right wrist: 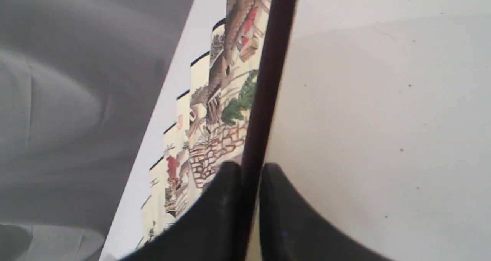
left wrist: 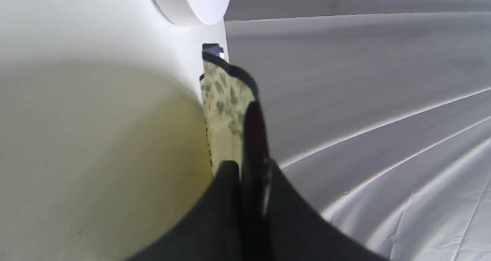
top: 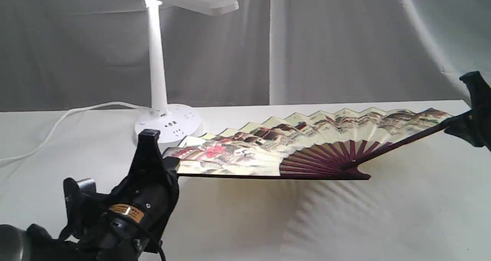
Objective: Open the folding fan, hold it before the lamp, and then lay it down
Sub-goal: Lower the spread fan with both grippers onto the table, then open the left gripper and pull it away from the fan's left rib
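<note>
The folding fan (top: 291,144) is spread wide open, cream paper with a painted village, maroon ribs fanning from the pivot. It hangs tilted above the white table, just right of the lamp's base. My left gripper (top: 170,165) is shut on the fan's left guard; in the left wrist view the black fingers (left wrist: 226,184) clamp the maroon guard (left wrist: 253,138). My right gripper (top: 458,124) is shut on the right guard, which runs between the fingers (right wrist: 226,184) in the right wrist view (right wrist: 264,80). The white lamp (top: 157,61) stands at the back left, lit.
The lamp's round base (top: 168,123) with sockets sits close behind the fan's left end, also visible as a white disc (left wrist: 195,2). Its white cord (top: 57,124) trails to the left. A grey curtain (top: 345,42) hangs behind the white table (top: 268,222).
</note>
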{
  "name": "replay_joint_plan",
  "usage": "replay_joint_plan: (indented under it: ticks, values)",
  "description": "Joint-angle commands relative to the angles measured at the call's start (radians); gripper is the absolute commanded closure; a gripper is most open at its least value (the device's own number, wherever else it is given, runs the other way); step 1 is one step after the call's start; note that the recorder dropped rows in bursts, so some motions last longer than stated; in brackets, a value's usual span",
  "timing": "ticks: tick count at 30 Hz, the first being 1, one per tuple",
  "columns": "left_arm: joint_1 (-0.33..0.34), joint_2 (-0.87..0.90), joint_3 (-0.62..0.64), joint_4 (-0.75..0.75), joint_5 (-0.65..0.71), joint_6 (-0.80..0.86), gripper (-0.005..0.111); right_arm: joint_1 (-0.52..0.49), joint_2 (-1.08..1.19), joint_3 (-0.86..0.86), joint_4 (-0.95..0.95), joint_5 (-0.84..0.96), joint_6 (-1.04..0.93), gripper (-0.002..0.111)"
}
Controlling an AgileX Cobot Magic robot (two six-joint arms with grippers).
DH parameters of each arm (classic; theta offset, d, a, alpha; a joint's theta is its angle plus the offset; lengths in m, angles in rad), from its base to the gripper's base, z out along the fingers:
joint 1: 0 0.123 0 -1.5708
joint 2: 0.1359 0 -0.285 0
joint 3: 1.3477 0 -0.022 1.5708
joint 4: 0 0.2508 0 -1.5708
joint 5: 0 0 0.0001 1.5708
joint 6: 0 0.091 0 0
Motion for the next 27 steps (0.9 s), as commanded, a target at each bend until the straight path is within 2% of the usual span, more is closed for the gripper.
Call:
replay_joint_plan:
  ticks: [1, 9, 15, 23, 27]
  values:
    - [0.005, 0.034, -0.027, 0.007, -0.031, -0.011, 0.107, -0.007, 0.026, 0.000, -0.039, -0.040, -0.033, 0.108]
    - [0.005, 0.083, -0.037, 0.030, -0.032, -0.011, 0.106, -0.007, 0.067, 0.000, -0.054, -0.058, -0.033, 0.108]
    - [0.005, 0.083, -0.037, 0.030, 0.000, -0.007, 0.098, -0.007, 0.069, 0.000, -0.092, -0.073, -0.033, 0.108]
    - [0.005, 0.083, -0.037, 0.030, 0.020, 0.051, 0.085, -0.007, 0.069, 0.000, -0.167, -0.070, -0.033, 0.083]
    - [0.005, 0.083, -0.037, 0.030, 0.020, 0.092, 0.073, -0.007, 0.069, 0.000, -0.189, -0.067, -0.033, 0.069]
